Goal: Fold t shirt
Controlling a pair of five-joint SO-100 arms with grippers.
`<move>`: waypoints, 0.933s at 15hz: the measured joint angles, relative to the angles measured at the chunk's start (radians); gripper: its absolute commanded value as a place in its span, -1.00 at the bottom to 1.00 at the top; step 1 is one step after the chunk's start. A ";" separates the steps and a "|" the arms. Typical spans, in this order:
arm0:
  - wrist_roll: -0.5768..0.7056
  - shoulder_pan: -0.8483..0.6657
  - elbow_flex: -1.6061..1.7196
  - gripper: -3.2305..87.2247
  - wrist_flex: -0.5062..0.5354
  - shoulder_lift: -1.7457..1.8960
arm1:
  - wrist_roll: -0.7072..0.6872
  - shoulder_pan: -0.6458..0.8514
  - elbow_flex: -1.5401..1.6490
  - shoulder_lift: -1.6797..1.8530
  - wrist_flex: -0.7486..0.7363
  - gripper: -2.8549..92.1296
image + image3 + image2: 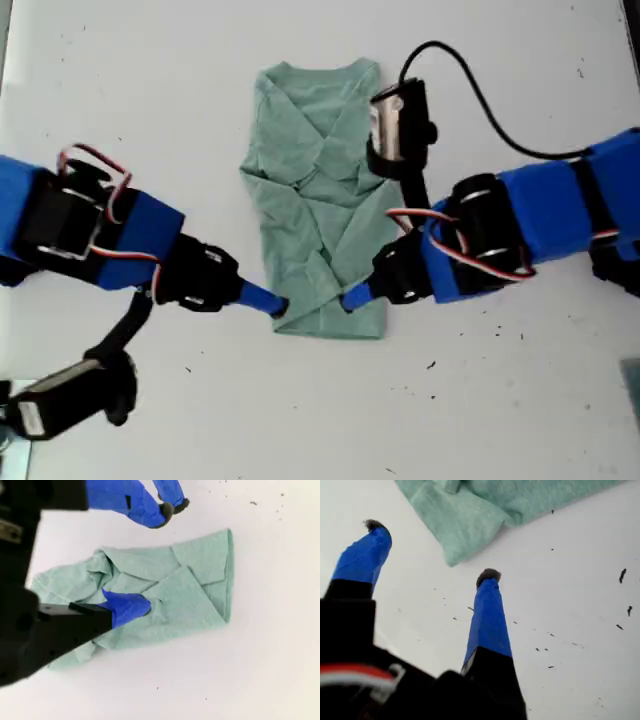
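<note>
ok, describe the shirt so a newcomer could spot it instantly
Start from the white table and look at its middle in the exterior view, between the two blue arms. The shirt lies there, a pale green wrinkled cloth with its sleeves folded in. It is the only soft item; everything around it is hard and blue or black.

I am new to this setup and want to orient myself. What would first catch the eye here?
The pale sage-green knit shirt, partly folded and wrinkled, lies in the middle of the white table. Two blue-and-black arms reach in from both sides of the exterior view toward its near hem: my first pincer open beside a corner, my second pincer with a blue-taped fingertip on the cloth.
</note>
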 measured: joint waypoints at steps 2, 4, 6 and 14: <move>0.012 -0.020 0.000 -0.44 -0.092 -0.164 | 0.002 -0.006 0.011 -0.109 -0.051 -0.26; 0.015 -0.048 0.000 -0.74 -0.153 -0.334 | 0.000 -0.020 0.012 -0.244 -0.135 -0.32; 0.015 -0.060 -0.049 -0.93 -0.184 -0.440 | 0.002 -0.032 0.006 -0.313 -0.213 -0.62; 0.126 -0.020 -0.310 -0.94 -0.060 -0.431 | -0.084 -0.057 -0.167 -0.279 -0.063 -0.91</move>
